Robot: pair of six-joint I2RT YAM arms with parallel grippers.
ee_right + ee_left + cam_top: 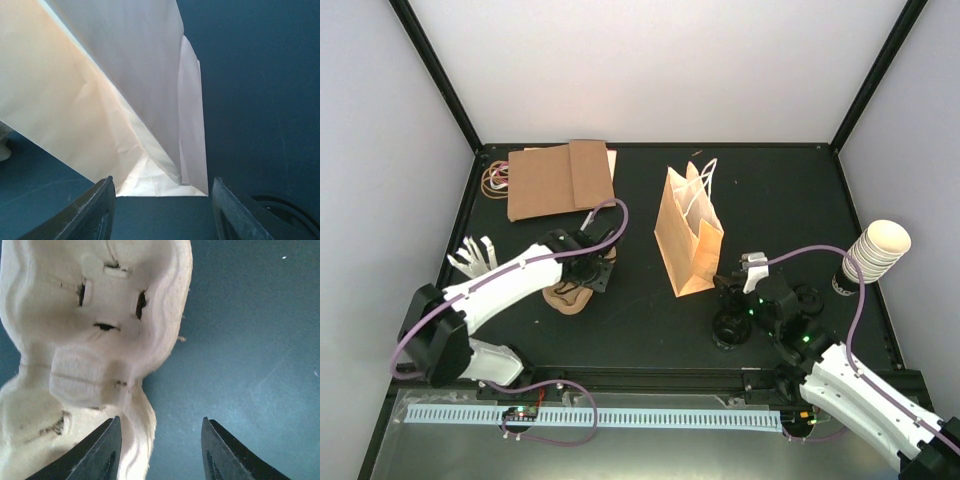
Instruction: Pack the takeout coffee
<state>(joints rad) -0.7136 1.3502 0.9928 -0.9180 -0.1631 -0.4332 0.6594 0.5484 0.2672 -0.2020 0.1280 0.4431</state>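
The brown pulp tray (568, 296) lies on the dark table under my left gripper (590, 272). In the left wrist view the tray (95, 330) fills the upper left. Its wavy edge runs down between the fingers of that gripper (160, 440), right beside the left finger, and the jaws stand apart. A takeout coffee cup (731, 328) with a black lid stands by my right arm, and another (808, 300) is just right of it. My right gripper (725, 292) is open and empty, facing the base of the upright paper bag (150, 130). A dark round lid rim (282, 212) shows beside the gripper (162, 200).
The paper bag (688, 235) stands mid-table with white handles. Flat brown bags (560, 180) and rubber bands (497, 178) lie at the back left. White utensils (475, 255) sit at the left edge. A stack of cream cups (876, 250) stands at the right edge.
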